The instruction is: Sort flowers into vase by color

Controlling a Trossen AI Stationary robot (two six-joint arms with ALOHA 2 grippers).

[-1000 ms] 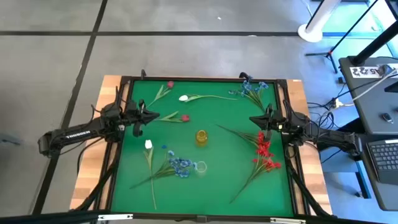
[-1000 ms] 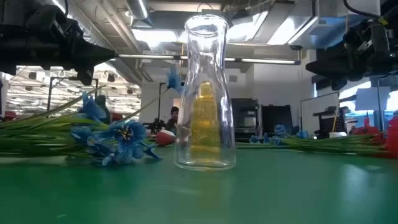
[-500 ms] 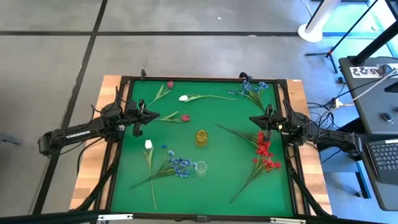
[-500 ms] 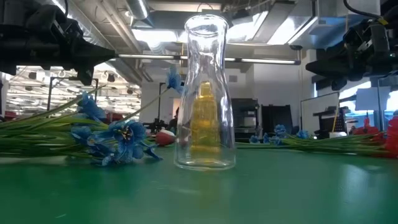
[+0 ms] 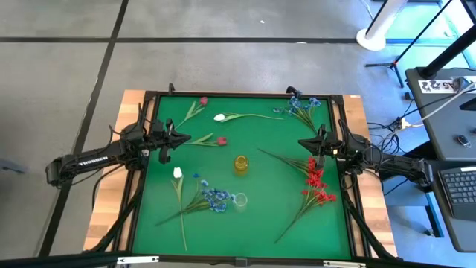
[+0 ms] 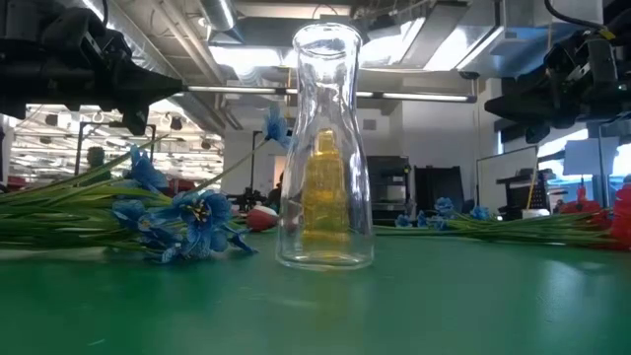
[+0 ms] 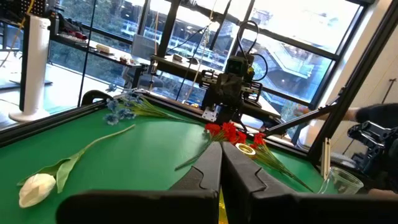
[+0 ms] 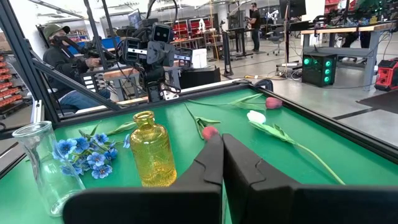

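We see green felt table (image 5: 260,216), flowers (image 5: 210,197) scattered flat around amber glass bottle (image 5: 241,163) at centre and clear vase (image 5: 239,199) below it. Left gripper (image 5: 181,139), right gripper (image 5: 301,141): fingers pressed together, empty.

Both arms hover at opposite sides, pointing inward. The left gripper (image 5: 186,139) and right gripper (image 5: 301,141) are closed and empty.
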